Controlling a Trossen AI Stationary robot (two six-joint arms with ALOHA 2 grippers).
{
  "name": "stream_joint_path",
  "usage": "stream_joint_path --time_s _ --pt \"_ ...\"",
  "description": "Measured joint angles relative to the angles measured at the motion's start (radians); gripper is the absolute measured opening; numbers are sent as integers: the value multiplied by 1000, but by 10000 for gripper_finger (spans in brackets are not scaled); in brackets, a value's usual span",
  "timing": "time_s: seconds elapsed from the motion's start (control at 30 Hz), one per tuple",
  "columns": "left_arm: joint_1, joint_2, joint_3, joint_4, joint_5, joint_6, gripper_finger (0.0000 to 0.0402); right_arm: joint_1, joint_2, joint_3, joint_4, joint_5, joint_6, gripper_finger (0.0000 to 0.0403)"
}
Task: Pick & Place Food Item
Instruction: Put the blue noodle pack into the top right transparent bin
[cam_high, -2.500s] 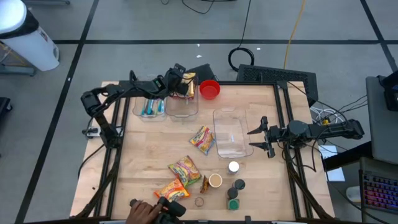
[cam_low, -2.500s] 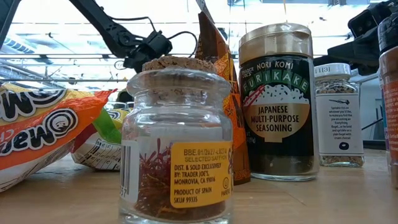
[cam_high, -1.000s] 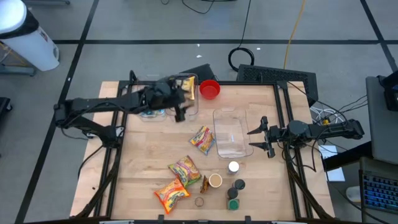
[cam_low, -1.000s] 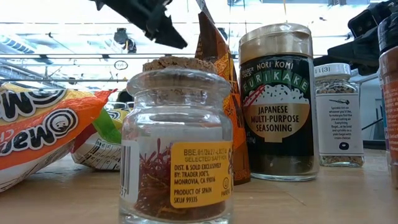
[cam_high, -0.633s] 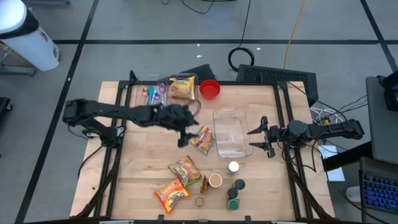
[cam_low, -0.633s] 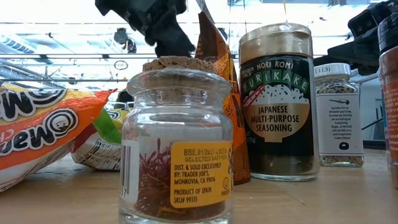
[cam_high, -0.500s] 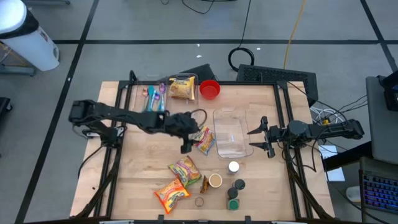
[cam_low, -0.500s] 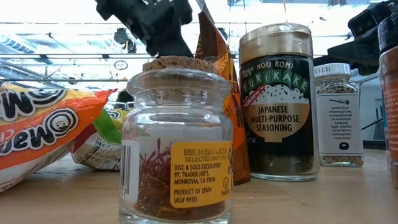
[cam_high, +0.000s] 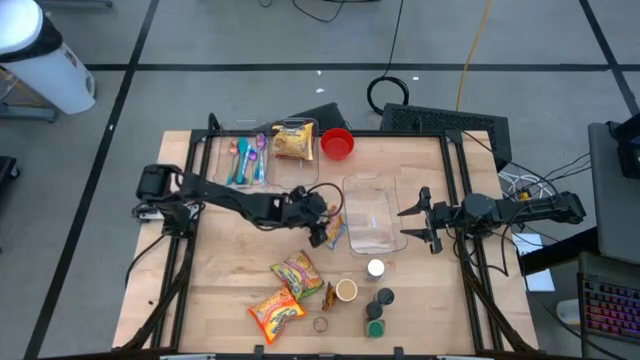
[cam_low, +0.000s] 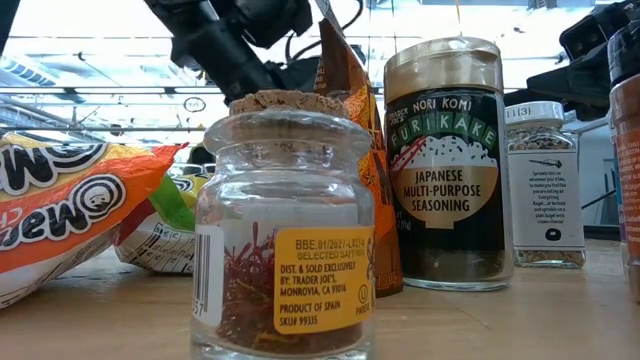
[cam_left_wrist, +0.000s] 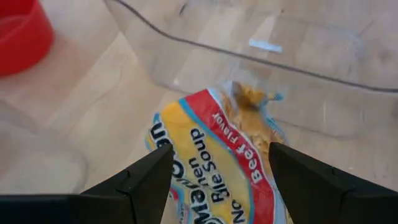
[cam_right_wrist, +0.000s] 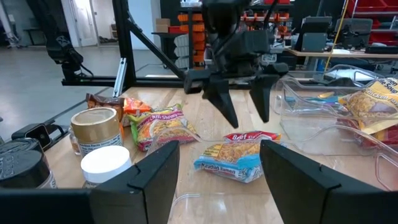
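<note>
Wooden table (cam_high: 230, 270) is seen crowded with food items. Left gripper (cam_high: 322, 224) is held with fingers (cam_right_wrist: 225, 104) spread wide, poised directly above the beef ramen packet (cam_left_wrist: 214, 158), which lies flat between and below the tips, not gripped. Just beyond the fingertips an empty clear container (cam_high: 372, 212) is noted; a red bowl (cam_high: 337, 144) stands farther off. Two more noodle packets (cam_high: 297, 272) and several spice jars (cam_high: 378, 310) are grouped toward the front edge of the table. Right gripper (cam_high: 412, 221) is parked beside the clear container, fingers apart, nothing held.
</note>
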Motion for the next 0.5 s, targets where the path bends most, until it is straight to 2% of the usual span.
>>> stream_joint_path --time_s 0.27,0.5 --pt "0 71 0 17 -44 -13 271 0 1 0 1 0 0 219" --pt "0 72 0 12 -45 -14 260 0 2 0 0 0 0 215"
